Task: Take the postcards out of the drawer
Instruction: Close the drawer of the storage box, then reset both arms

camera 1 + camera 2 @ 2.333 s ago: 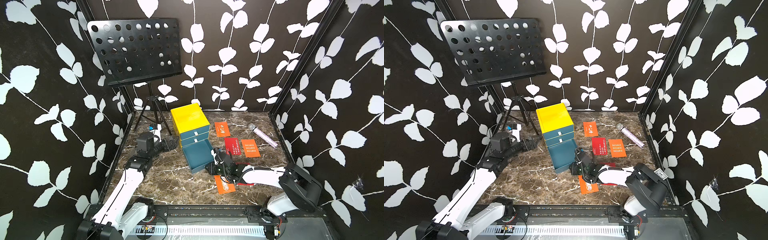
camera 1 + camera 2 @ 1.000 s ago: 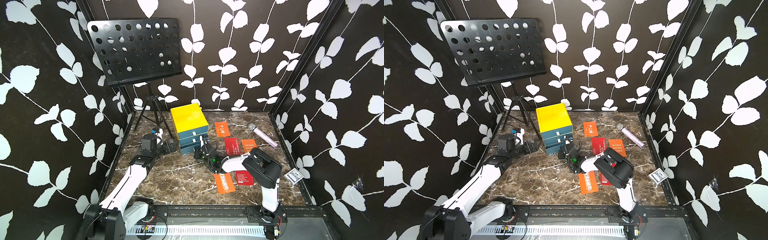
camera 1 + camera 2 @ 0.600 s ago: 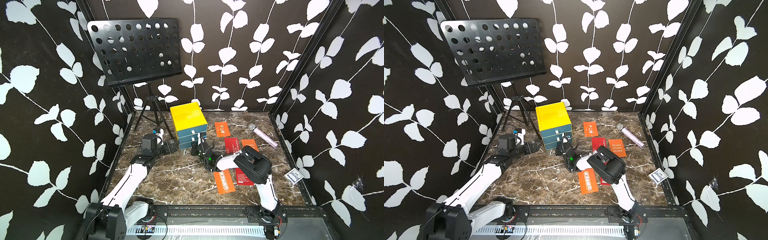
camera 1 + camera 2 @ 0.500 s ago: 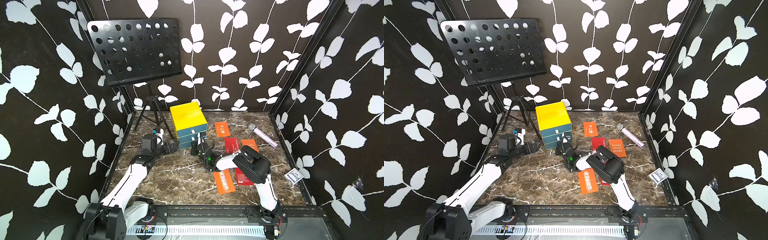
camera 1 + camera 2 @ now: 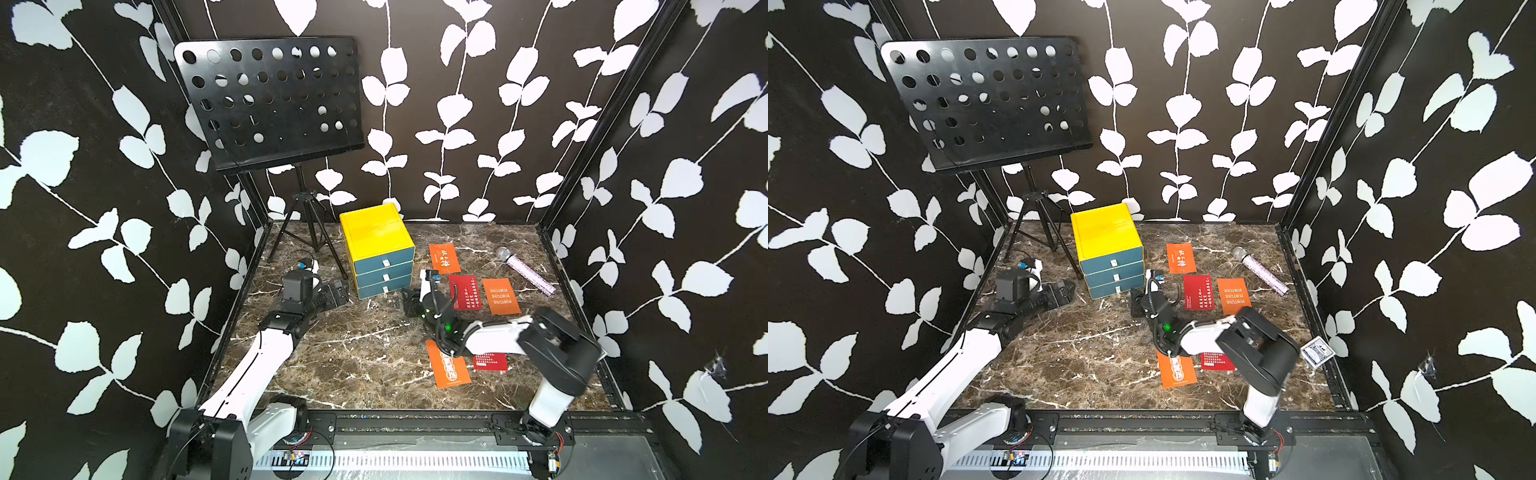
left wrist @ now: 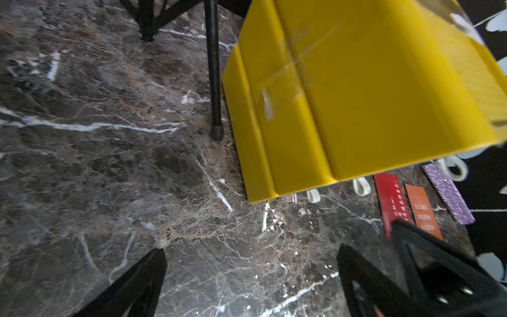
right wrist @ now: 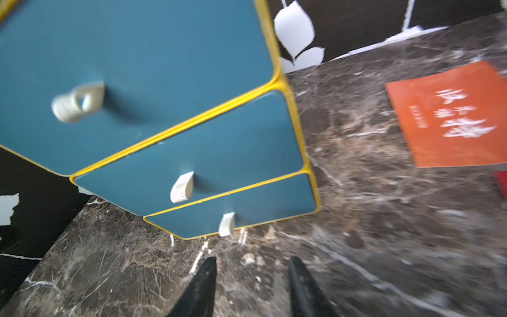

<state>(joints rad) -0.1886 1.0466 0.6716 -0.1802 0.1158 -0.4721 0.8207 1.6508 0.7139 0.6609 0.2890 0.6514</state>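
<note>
In a top view, five thin postcards [image 5: 500, 296], orange and red, lie flat on the veined marble table [image 5: 353, 353], right of the shut box of drawers [image 5: 376, 230].

Left wrist: the left pincer [image 6: 251, 249] is splayed and empty.

Right wrist: the right pincer [image 7: 252, 259] is parted and empty, near the pale tab [image 7: 226, 224] of the lowest drawer [image 7: 274, 203].

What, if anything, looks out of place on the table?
Nothing spilled or broken. The five postcards lie scattered at mixed angles right of the drawer unit, whose three drawers are all shut. A card deck sits askew at the right edge of the table.
</note>
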